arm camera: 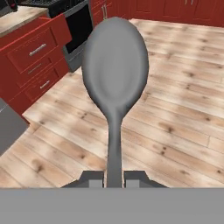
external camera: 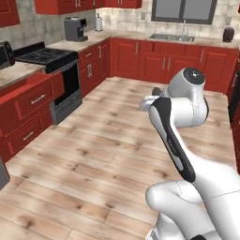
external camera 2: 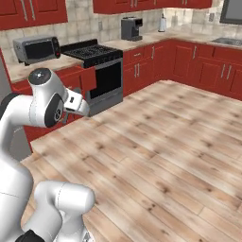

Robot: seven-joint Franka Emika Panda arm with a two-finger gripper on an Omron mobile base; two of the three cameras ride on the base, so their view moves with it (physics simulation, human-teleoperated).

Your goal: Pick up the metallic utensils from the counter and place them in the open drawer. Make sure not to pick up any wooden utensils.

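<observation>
A grey metal spoon [arm camera: 114, 83] fills the hand view closest to the camera, its round bowl pointing away and its slim handle running down between the tool [arm camera: 113, 178] tips, which are clamped together on it. The spoon is held in the air above the wooden floor [arm camera: 175, 113], away from any tabletop. To the left, a red drawer [arm camera: 37, 48] stands pulled out from the cabinet run beside the black stove [external camera: 44, 56], below the beige marbled tabletop [arm camera: 17, 19]. In the right base view the same open drawer [external camera 2: 87, 78] juts out near the stove, just past the white arm [external camera 2: 45, 101]
</observation>
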